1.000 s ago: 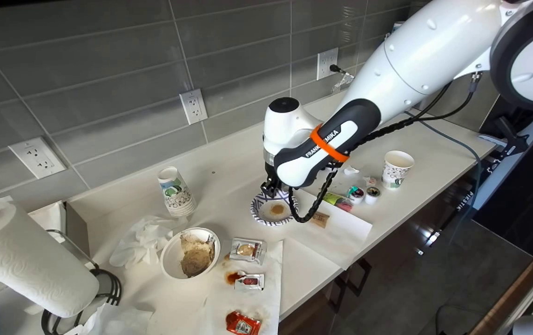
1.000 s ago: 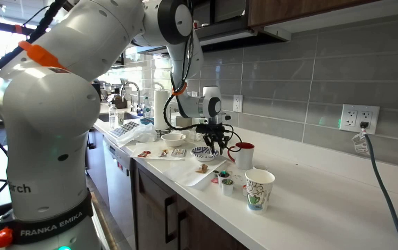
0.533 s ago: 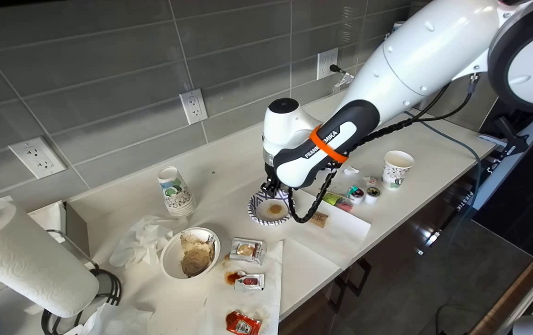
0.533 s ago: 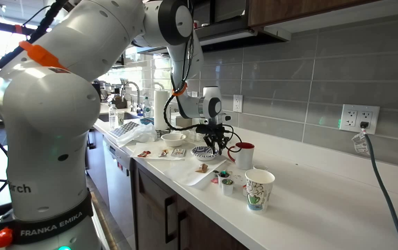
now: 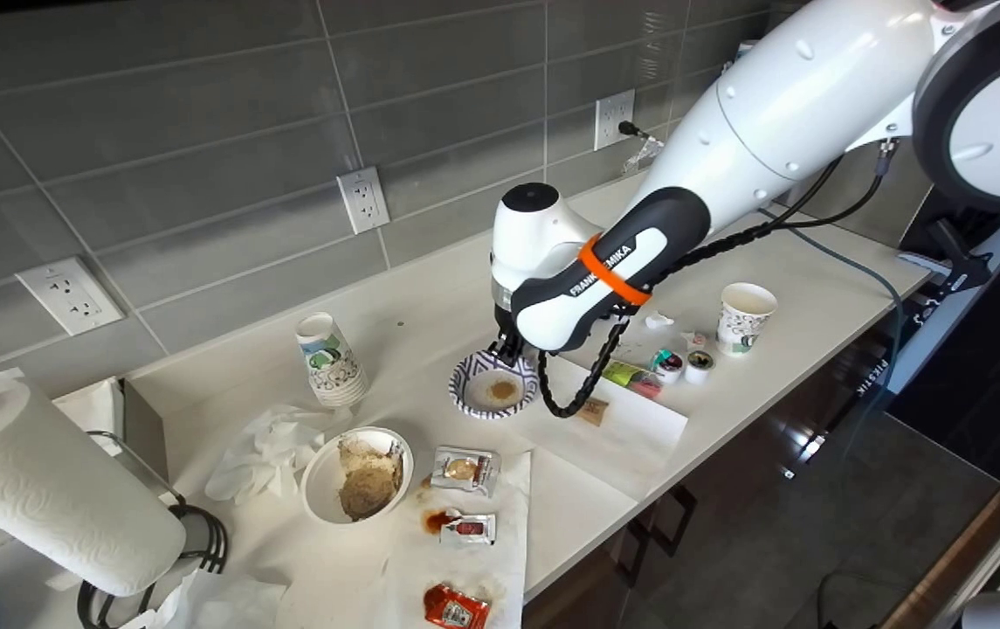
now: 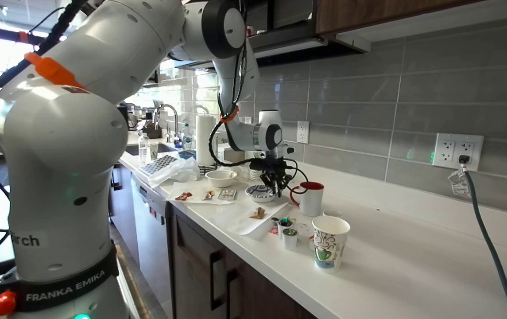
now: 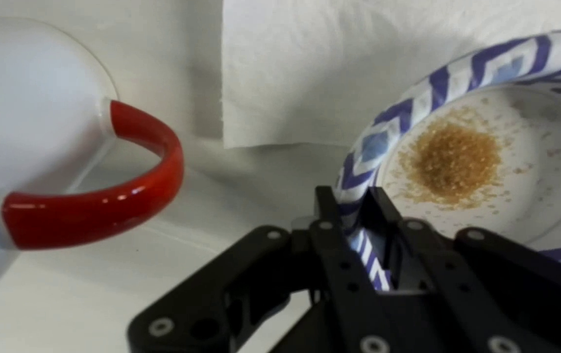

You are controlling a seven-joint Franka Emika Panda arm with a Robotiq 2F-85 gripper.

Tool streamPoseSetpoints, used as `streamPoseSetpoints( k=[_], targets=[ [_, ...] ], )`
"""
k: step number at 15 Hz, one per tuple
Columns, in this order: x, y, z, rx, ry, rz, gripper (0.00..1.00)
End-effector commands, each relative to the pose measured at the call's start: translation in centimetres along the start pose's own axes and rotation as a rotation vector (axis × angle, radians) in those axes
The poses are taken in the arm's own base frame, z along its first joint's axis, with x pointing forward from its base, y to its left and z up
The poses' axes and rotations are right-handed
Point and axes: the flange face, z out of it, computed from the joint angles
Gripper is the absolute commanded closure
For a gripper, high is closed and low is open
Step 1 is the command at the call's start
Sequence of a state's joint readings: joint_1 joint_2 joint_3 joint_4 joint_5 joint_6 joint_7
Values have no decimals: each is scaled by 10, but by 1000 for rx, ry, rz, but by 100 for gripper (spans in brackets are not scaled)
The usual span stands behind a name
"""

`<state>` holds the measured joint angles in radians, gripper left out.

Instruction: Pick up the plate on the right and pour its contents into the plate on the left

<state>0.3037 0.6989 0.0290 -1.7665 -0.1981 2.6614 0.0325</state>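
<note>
In the wrist view, the gripper (image 7: 350, 196) straddles the rim of the patterned bowl (image 7: 422, 103), one dark finger outside the wall and one inside; whether they pinch it tight, I cannot tell. White and violet-blue chevrons run round that curved rim, and on the smooth white base sits a grainy heap of golden-brown granules (image 7: 451, 164), thinly scattered at its edge. A glossy white mug (image 7: 25, 108) with a thick red handle (image 7: 128, 208) stands near.

In an exterior view, a round white bowl (image 5: 322, 480) holding a brown, crumbly-looking mass (image 5: 368, 491) stands to the left of the patterned bowl. Flat shiny packets (image 5: 465, 472) lie on paper (image 5: 510, 543) toward the near edge.

In an exterior view, the mug is right of the patterned bowl; a tapered paper cup (image 6: 330, 239) printed with swirls stands nearer, on the smooth pale counter (image 6: 412, 266).
</note>
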Motion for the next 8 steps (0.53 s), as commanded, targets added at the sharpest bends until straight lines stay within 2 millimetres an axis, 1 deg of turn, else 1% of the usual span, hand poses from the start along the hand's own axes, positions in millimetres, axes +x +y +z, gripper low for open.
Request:
streamPoseSetpoints(
  k=[1, 2, 3, 6, 8],
  targets=[
    [4, -2, 2, -10, -27, -12, 87],
    [5, -2, 0, -10, -24, -11, 91],
    [6, -1, -1, -9, -21, -9, 96],
    [8, -1, -4, -6, -16, -5, 99],
    [7, 0, -4, 0, -15, 1, 98]
  ],
)
